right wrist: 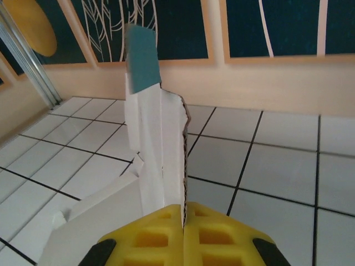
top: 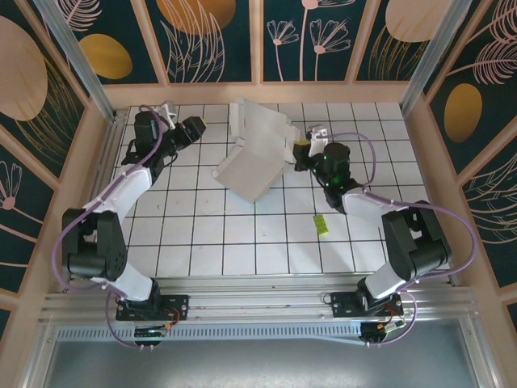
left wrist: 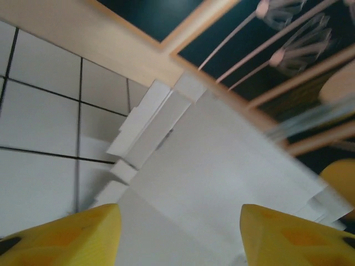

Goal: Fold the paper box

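At the far left of the white tiled table (top: 202, 242), the left gripper (top: 194, 125) points right toward the paper box (top: 254, 158), with its arm bent up from the near edge. From the left wrist, its two yellow fingers (left wrist: 61, 238) stand well apart at the bottom of the frame and nothing is clamped between them. The white card (left wrist: 222, 166) lies ahead of them against the far wooden rail. That view is blurred, so the fingertips may be just short of the sheet; I cannot tell if they touch it.

Toward the middle far part of the table, the paper box is a creased, partly raised sheet with its white face up. One broad panel slopes toward the near left and folded flaps bunch at the far side.

Just right of it, the right gripper (top: 303, 149) meets the sheet's right edge. From the right wrist, the yellow pads (right wrist: 150, 238) are pressed together on a standing fold of the card (right wrist: 155, 149). This fold rises upright, white with a teal tip at the top.

Nearer and further right, a small yellow-green slip (top: 321, 225) lies flat on a tile, well apart from the box.
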Robot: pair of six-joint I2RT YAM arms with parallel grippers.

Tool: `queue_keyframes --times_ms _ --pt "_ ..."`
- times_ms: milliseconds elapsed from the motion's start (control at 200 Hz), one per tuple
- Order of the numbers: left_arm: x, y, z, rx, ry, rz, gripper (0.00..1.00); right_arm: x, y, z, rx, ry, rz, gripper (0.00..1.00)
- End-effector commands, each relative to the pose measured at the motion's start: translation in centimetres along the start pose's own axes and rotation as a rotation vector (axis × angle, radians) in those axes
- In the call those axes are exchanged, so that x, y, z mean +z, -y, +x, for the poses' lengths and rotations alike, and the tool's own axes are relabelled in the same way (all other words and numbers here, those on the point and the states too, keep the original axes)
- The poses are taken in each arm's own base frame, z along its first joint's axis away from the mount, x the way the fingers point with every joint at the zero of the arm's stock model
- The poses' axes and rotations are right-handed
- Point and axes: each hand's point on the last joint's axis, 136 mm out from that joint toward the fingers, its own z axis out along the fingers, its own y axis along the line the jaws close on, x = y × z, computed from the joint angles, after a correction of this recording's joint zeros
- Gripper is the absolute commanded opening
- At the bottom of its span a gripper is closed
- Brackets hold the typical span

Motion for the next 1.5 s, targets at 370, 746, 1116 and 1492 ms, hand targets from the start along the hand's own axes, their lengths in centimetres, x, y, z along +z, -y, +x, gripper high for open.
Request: queue_keyframes --times_ms 370,746,1116,1492 --pt "7.8 4.2 6.7 -0.604 -0.166 0.061 0.66 -2.8 -3.6 3.6 -0.331 0.114 0.061 0.0" --pt "13.4 2.4 8.2 -0.595 -0.203 0.123 0.64 -3.7 -4.3 6.3 -0.378 0.052 0.036 0.0" --pt "13.7 4.3 7.8 -0.586 -0.194 0.175 0.75 -3.5 -4.4 7.3 -0.385 0.025 0.034 0.0" --pt "14.6 2.1 10.4 -0.65 -0.247 0.112 0.33 -3.6 -4.0 8.3 -0.375 -0.007 0.054 0.0"
